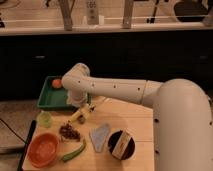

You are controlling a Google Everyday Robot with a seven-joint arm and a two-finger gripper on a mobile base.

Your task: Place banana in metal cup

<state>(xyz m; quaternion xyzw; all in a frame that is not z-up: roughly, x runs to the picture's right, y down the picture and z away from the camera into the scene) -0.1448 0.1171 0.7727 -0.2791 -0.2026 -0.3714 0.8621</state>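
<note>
Table, pale wood, carrying:
- green tray at the back left corner, with a small orange item in its far end
- light green cup, just in front of the tray
- orange bowl, front left
- dark reddish cluster
- long green pod, beside the bowl
- pale blue piece, lying flat

Single high camera, looking down along the arm, gripper left of centre

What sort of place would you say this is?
Probably an indoor robot test area: a wooden table holds toy food like the banana, a green tray and an orange bowl, with a dark counter behind. The end effector hangs close by the banana.
</note>
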